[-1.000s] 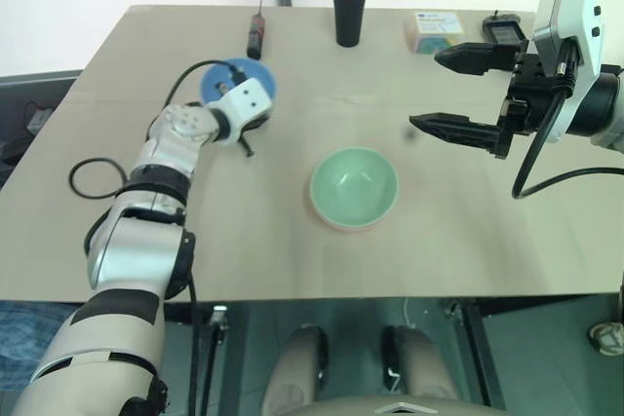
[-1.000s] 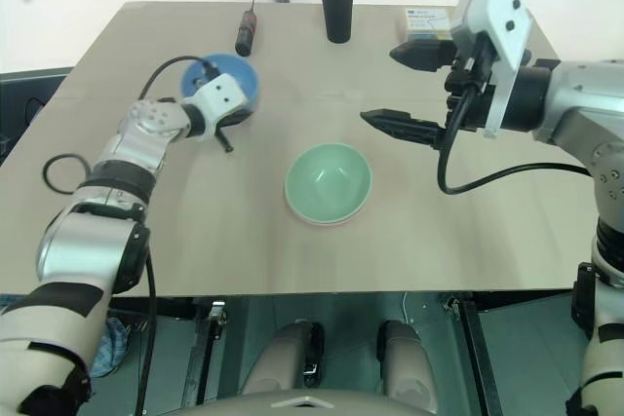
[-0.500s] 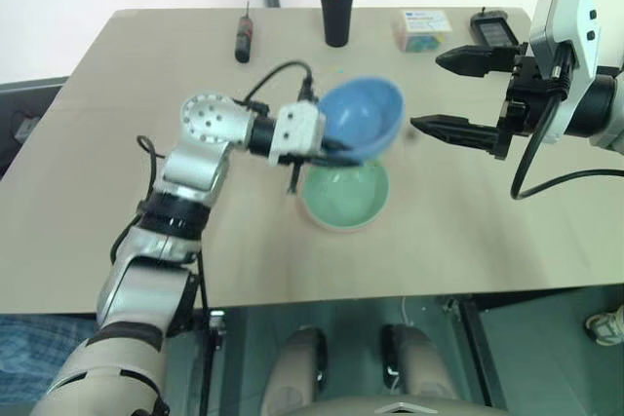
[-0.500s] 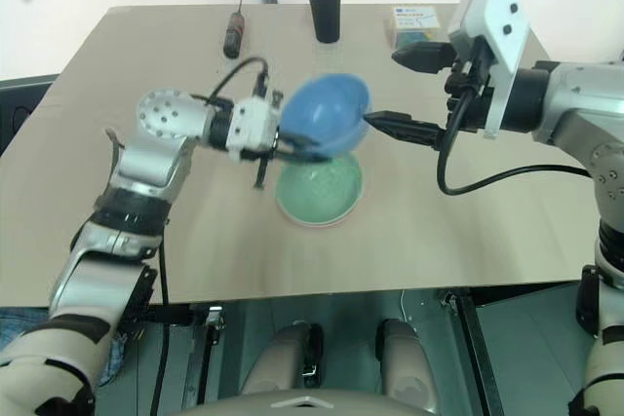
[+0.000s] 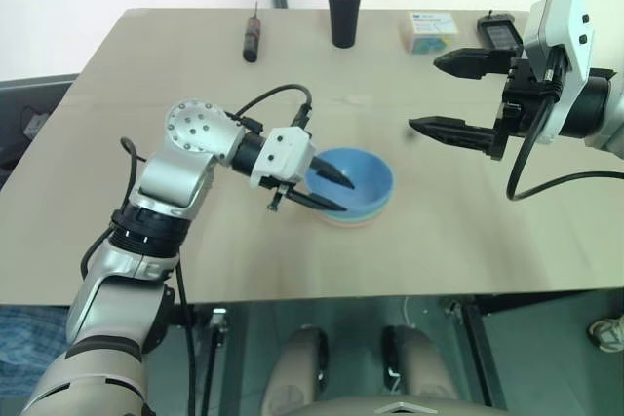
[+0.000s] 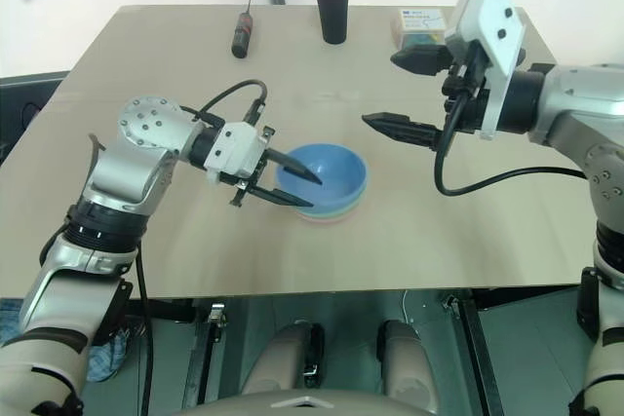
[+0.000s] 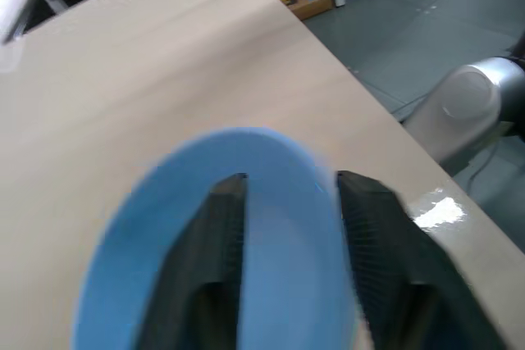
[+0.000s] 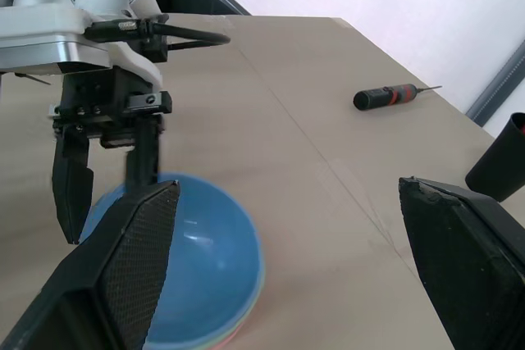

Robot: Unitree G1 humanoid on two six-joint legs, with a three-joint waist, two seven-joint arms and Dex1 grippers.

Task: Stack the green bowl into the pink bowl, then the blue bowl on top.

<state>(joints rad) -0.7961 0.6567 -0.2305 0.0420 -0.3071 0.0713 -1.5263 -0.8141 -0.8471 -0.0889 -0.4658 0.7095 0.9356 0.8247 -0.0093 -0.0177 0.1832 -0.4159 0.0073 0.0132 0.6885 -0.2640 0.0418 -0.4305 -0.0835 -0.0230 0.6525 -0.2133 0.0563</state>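
Note:
The blue bowl sits upright at the table's middle, nested on top of the stack. Under it only thin edges show of the green bowl and, lowest, the pink bowl. My left gripper reaches in from the left, open. One of its fingers is over the bowl's inside and the other is outside, with the rim passing loosely between them. My right gripper hangs open and empty above the table, to the right of the stack.
Along the table's far edge stand a screwdriver, a black pen cup, a small box and a black device. The table's front edge runs just below the stack.
My left gripper carried the blue bowl from the far left to above the green bowl. The bowl now rests in the stack and the fingers have parted. The right arm kept still.

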